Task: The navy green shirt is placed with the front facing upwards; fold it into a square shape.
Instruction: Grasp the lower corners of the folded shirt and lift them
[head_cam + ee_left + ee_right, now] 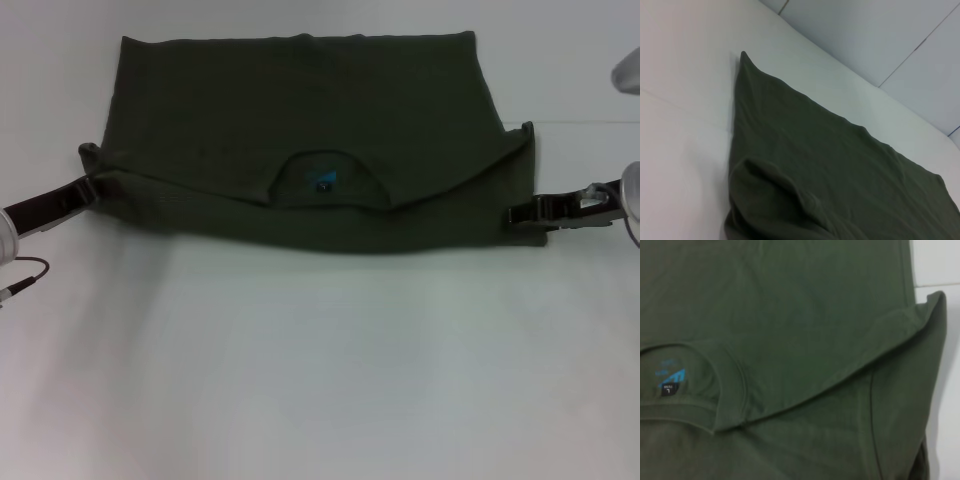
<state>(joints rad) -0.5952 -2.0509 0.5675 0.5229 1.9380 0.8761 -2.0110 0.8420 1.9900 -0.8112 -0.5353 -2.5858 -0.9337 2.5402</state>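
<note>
With the navy green shirt [300, 110] lying across the far middle of the table [320, 380], collar near, my left gripper at its edge is clamped but I cannot tell whether my right gripper is, so I would move both evenly.

Dark green shirt, folded over, lying flat

The navy green shirt [310, 150] is spread wide between the left fingers [88, 188] and the right fingers [518, 212], which touch its two side edges. Its round collar [325, 180] with a small blue label [671, 377] faces up, midway between them, near the front edge.
</note>
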